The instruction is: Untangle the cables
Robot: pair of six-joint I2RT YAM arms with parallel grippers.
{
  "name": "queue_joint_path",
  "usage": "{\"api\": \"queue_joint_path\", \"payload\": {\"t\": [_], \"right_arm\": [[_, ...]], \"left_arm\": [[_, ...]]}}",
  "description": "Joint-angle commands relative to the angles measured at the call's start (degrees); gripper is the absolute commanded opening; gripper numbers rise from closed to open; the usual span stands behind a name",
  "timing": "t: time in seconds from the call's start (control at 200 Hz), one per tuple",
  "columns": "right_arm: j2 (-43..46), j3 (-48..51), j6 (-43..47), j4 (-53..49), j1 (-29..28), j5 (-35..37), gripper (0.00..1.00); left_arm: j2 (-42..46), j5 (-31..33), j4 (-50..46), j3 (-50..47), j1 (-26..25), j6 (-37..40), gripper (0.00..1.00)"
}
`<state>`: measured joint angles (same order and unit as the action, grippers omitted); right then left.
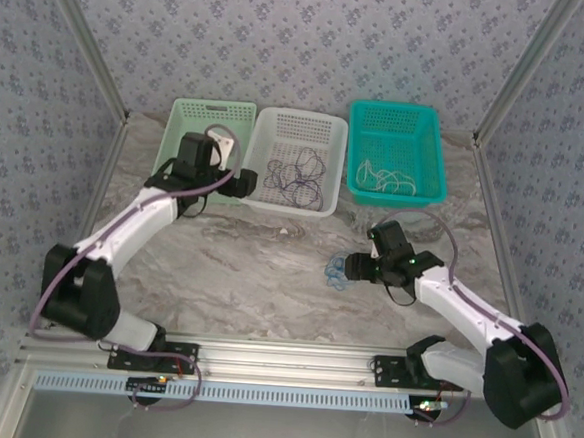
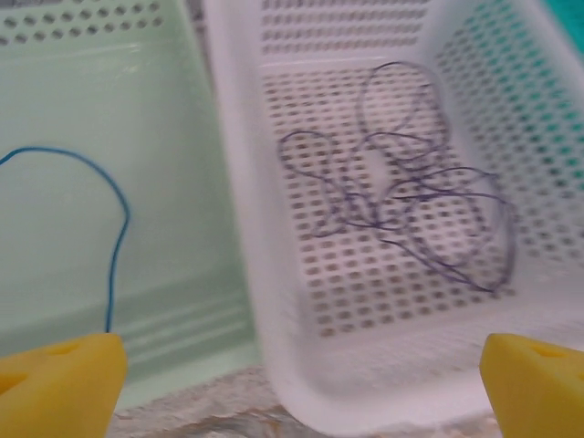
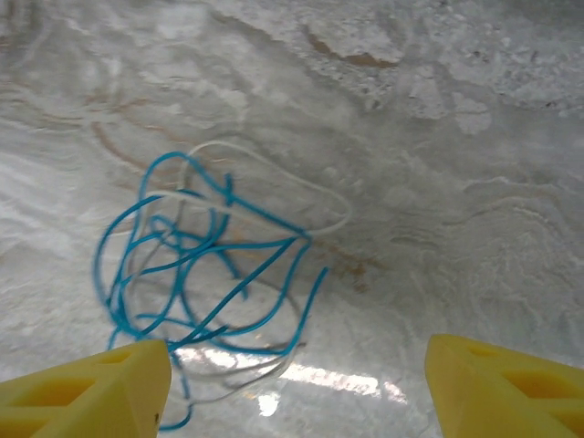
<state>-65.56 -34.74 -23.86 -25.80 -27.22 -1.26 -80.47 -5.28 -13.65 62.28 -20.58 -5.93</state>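
A tangle of blue cables with a whitish cable looped through it lies on the marble table, and it also appears in the top view as the blue cables. My right gripper hangs open just above and to the right of the tangle, and the top view has the right gripper beside it. Dark purple cables lie in the white basket. One blue cable curves inside the green basket. My left gripper is open at the white basket's near edge, holding nothing.
Three baskets stand in a row at the back: green basket, white basket and teal basket; whitish cables lie in the teal one. Bare marble table stretches between the arms.
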Motion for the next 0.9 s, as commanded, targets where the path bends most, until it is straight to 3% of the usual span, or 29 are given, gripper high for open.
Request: {"api": "queue_joint_path", "payload": {"t": [0.0,0.16,0.37,0.665,0.895], "right_arm": [[-3.1,-2.7,3.4,2.0,1.2,2.1,0.74],[-6.2,-3.4,6.5,5.3,2.3,2.1,0.69],[-8.5,-3.1,9.0,9.5,2.4,2.0,0.59],[-10.5,-3.3,11.5,12.2,2.4,0.6,0.28],[-5.4,-2.0,12.1,11.3,1.7,-0.5,0.00]], "left_arm": [[6.4,-1.3,4.1,-5.3,-2.0,-2.3,0.99],[13.7,-4.8,5.7,-11.9,-5.5,-3.3,0.99],[16.5,-5.5,6.2,-17.1,-9.1,-5.3,0.99],[17.3,-7.0,9.0,-20.2,-9.6,-7.4,0.99],[17.2,-6.9,9.1,-20.5,-9.7,-7.8,0.99]]}}
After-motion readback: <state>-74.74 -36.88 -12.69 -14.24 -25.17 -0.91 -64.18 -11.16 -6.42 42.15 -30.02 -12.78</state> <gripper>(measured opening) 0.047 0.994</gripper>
